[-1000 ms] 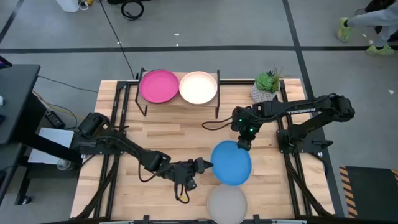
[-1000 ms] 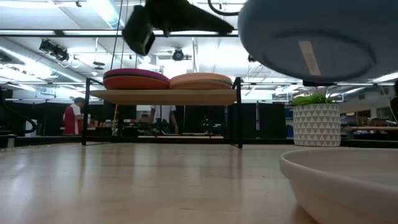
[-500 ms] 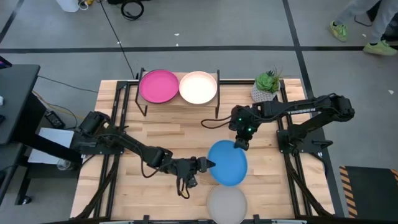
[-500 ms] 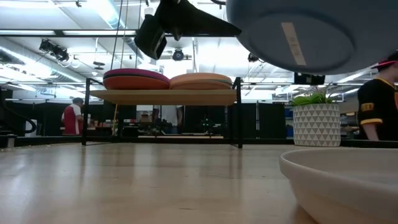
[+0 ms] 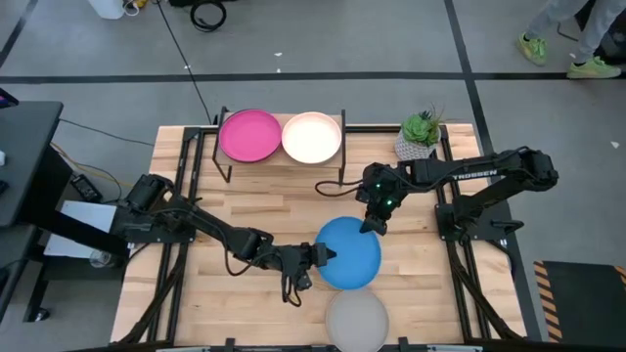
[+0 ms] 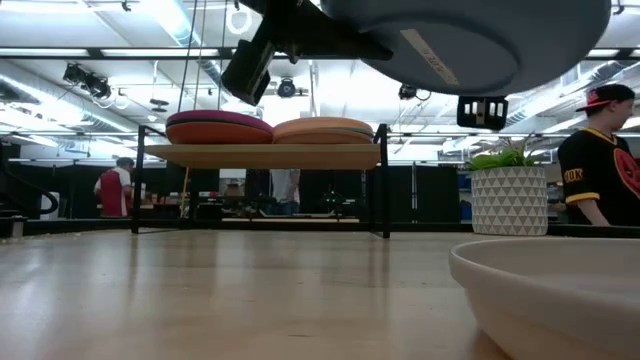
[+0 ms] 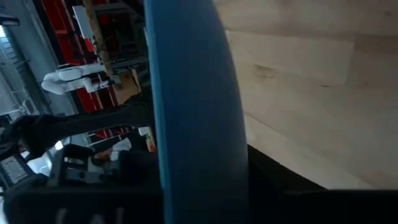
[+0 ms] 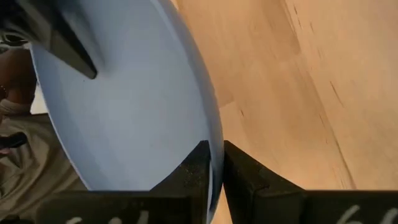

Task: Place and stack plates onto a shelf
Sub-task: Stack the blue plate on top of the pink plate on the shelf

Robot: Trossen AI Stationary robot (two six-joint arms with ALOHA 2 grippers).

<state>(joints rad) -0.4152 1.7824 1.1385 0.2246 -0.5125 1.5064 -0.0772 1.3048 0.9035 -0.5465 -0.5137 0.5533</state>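
Two grippers met at one bright blue plate [image 5: 348, 252], which hung in the air above the table [image 5: 254, 210], just below the middle of the high view. The left gripper [image 5: 320, 256] reached in from the lower left and pinched the plate's left rim; in its own wrist view the plate's edge [image 7: 193, 112] ran down the middle of the frame. The right gripper [image 5: 372, 223] came from the right side of the frame and was clamped narrowly on the plate's upper right rim, one finger [image 8: 194, 174] on each face of the blue rim [image 8: 208, 124]. In the low view the plate's underside [image 6: 470, 40] filled the upper right, clear of the tabletop.

A pale grey plate [image 5: 357, 320] lay on the table at the bottom edge of the high view, just below the blue one. The shelf [image 5: 284, 166] stood at the upper centre, with a magenta-topped stack [image 5: 249, 135] on its left half and a cream-topped stack [image 5: 312, 137] beside it. A potted plant [image 5: 420, 135] in a white patterned pot stood to the shelf's right. A person in a black shirt [image 6: 600, 160] stood at the right edge of the low view.
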